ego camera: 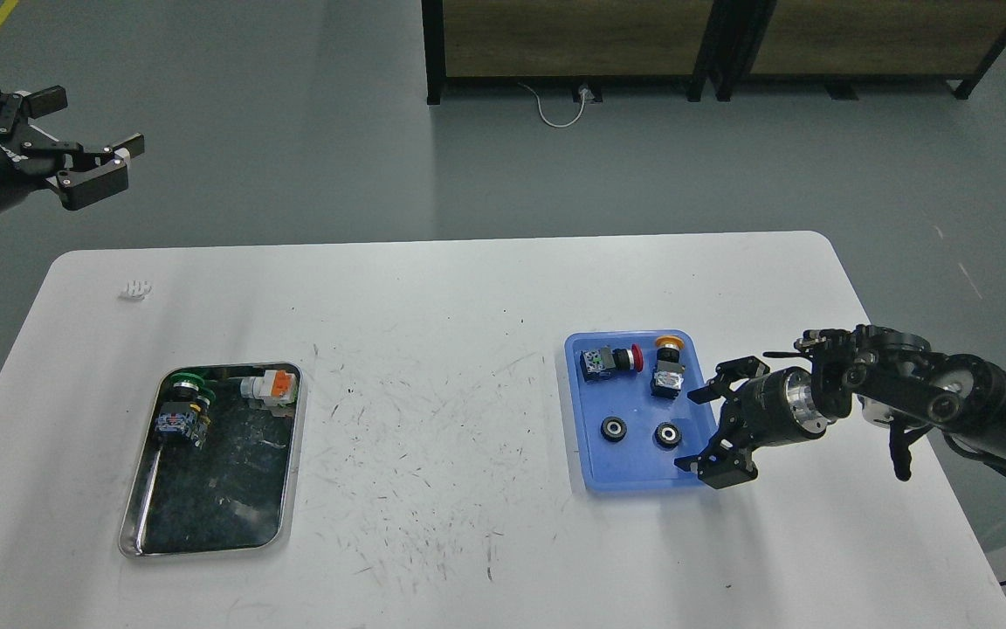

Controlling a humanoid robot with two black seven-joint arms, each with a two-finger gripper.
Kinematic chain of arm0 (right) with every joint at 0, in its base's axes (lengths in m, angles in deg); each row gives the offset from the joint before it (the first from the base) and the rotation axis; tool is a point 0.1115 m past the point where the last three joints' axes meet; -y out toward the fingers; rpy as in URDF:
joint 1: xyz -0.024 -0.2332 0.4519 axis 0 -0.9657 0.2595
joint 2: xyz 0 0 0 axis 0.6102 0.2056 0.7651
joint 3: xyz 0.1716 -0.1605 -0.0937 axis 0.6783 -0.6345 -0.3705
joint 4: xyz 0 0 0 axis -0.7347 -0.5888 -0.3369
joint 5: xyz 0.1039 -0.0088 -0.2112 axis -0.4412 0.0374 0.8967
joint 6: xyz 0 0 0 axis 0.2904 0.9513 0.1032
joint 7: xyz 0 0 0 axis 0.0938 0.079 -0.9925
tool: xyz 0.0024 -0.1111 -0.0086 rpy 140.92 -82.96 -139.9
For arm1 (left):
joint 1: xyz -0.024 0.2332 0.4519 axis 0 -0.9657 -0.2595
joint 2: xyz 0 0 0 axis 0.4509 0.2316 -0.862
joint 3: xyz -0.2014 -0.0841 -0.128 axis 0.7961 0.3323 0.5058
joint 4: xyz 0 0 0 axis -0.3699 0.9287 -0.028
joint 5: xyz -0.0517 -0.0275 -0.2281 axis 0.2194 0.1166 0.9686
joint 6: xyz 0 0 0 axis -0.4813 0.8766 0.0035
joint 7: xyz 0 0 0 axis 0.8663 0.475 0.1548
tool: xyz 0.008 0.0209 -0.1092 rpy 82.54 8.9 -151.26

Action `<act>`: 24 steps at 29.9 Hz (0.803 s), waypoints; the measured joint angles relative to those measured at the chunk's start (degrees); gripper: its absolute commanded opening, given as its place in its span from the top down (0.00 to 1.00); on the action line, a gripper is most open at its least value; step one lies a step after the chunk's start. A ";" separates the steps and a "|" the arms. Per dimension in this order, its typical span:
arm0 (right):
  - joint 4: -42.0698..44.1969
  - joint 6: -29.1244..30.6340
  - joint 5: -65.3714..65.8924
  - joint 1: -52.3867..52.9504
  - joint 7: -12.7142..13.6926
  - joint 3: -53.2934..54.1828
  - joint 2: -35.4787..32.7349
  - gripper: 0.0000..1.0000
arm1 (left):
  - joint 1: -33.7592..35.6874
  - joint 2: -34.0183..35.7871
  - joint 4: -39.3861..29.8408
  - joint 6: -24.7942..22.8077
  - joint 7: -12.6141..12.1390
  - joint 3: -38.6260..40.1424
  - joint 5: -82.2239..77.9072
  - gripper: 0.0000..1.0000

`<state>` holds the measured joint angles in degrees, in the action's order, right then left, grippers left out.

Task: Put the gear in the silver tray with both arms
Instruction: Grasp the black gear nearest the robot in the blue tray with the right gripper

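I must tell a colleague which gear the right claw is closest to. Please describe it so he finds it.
Find the blue tray on the table's right half. Two small black gears lie in its lower part; take the right gear, nearest the open right claw. Unlike the left gear, it lies below the yellow-capped button.

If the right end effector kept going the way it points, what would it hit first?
Probably the small black gear in the blue tray: the open right end effector points left at it, though its height is unclear.

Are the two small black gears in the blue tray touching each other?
Apart. The head view shows bare blue tray floor between the left gear and the right gear.
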<state>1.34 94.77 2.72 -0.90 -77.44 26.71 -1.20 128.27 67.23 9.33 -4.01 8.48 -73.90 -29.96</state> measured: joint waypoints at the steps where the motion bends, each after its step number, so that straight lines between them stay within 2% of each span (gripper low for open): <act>1: 0.50 -0.15 0.02 -0.04 0.00 0.01 0.45 0.01 | 0.02 0.00 0.01 0.00 0.00 0.06 0.00 0.02; 10: 1.91 -0.75 0.05 -0.35 -0.04 0.01 2.28 0.04 | 0.06 0.08 0.10 0.06 0.00 0.26 0.00 0.02; 24: 3.50 -0.76 1.28 -0.95 -0.78 0.09 3.96 0.25 | 0.03 0.09 0.26 0.06 0.00 0.27 0.00 0.02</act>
<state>4.83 94.01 4.00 -1.85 -78.22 26.81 2.76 128.30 67.31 9.59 -3.95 8.48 -73.63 -29.96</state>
